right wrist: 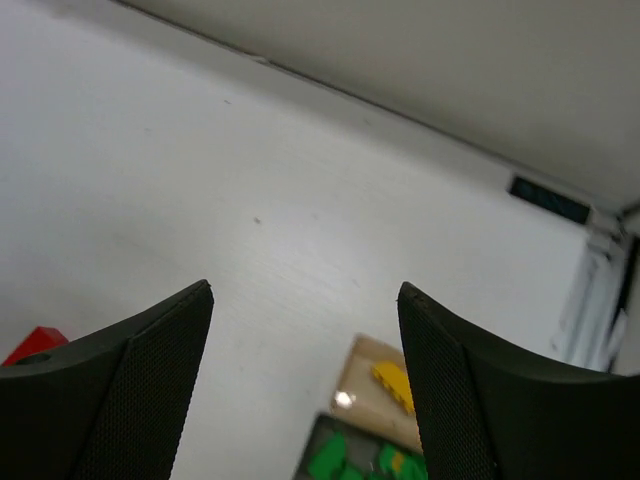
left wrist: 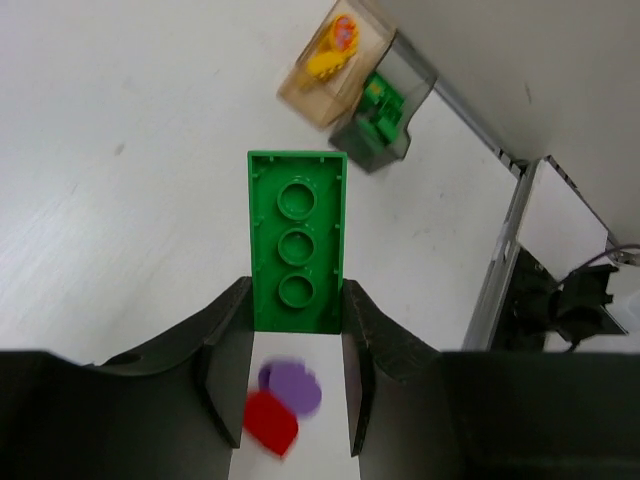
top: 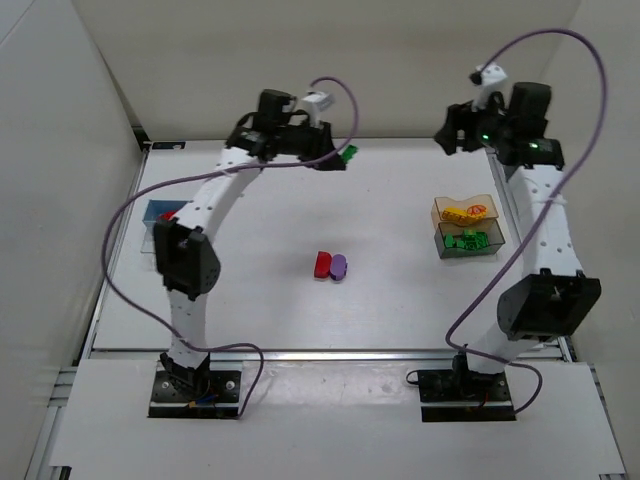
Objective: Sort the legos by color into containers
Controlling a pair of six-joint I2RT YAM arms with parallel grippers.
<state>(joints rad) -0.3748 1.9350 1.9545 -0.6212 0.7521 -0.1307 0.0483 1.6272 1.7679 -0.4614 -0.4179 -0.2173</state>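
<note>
Two small toy blocks, a red rounded plastic block (top: 323,265) and a purple rounded plastic block (top: 339,266), lie touching each other near the middle of the white bench (top: 260,220).

The left claw (left wrist: 297,310) hangs above the far part of the bench and is clenched on a flat green rectangular plastic block (left wrist: 297,240). In the left wrist view this block is pinched at its near end between the two black fingers (left wrist: 225,350). Three round sockets on it face the camera, and it sticks out forward past the fingertips. Under it, the red and purple blocks look blurred.

The right claw (right wrist: 305,290) is up near the far right corner of the bench. It is released, the fingers spread apart with nothing between them.

On the right side of the bench two small rectangular open boxes stand touching each other. The tan-amber translucent box (top: 440,210) is on the far side and has yellow and orange pieces inside. The dark clear box (top: 445,250) is on the near side and has green pieces inside.

At the left edge a blue box (top: 158,210) is partly hidden behind the left arm (top: 210,200). Something red shows there just beside the arm, but I cannot tell what it is.
</note>
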